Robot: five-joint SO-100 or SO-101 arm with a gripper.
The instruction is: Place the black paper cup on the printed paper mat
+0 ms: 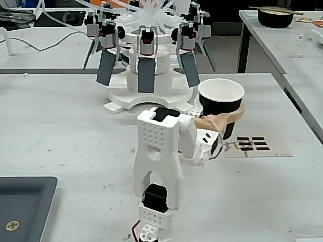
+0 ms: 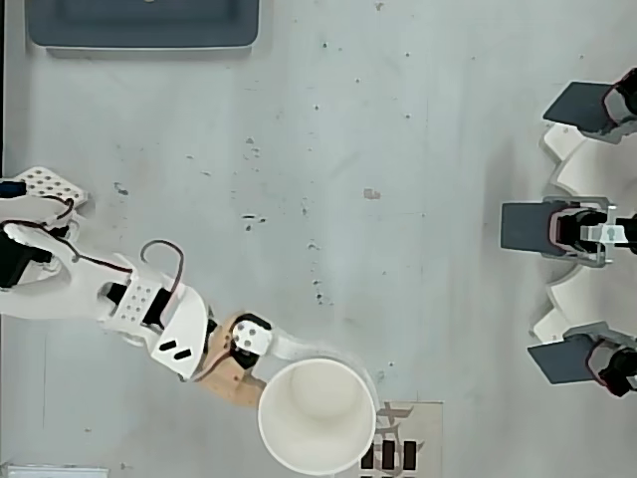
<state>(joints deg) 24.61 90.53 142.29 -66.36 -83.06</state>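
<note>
My gripper (image 1: 225, 119) is shut on the black paper cup (image 1: 222, 103), with a tan finger wrapped across the cup's front wall. The cup stands upright, its white inside open to the top. In the overhead view the cup (image 2: 317, 415) shows as a white circle, with the gripper (image 2: 289, 383) clasping it from the left. The printed paper mat (image 1: 260, 146) lies flat just right of the cup's base. From above, the cup covers the left edge of the mat (image 2: 418, 443). Whether the base touches the table is not visible.
A white stand with several dark-panelled arms (image 1: 146, 65) rises behind and to the left of the cup, and shows at the right edge from above (image 2: 587, 229). A dark grey tray (image 1: 25, 201) sits at the front left. A dark bowl with chopsticks (image 1: 275, 17) is on a separate table.
</note>
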